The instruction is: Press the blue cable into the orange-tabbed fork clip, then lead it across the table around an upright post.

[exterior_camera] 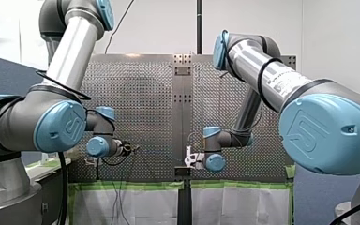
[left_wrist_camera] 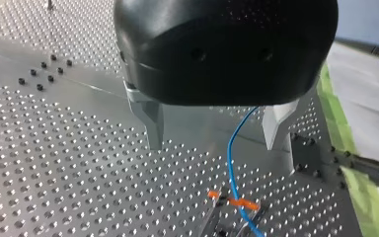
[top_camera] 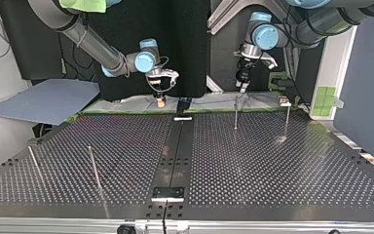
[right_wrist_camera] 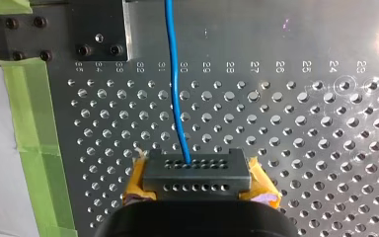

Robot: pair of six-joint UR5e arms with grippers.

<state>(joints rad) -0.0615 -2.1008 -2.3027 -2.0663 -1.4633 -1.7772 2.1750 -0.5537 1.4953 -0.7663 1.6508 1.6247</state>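
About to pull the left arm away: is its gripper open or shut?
Open. The left gripper's fingers stand wide apart, and the blue cable runs free between them.

My left arm [exterior_camera: 70, 51] and my right arm [exterior_camera: 272, 77] bent, wrists low.
Black left gripper [left_wrist_camera: 215, 146] has metal fingers [left_wrist_camera: 154, 123] spread; yellow-padded right gripper [right_wrist_camera: 196, 173] clamps a black block on a thin blue cable [right_wrist_camera: 175, 89].

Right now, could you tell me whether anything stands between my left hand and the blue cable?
Nothing visible does. In the left wrist view the open left hand hangs over the blue cable, which runs bare between its fingers down to the orange-tabbed fork clip.
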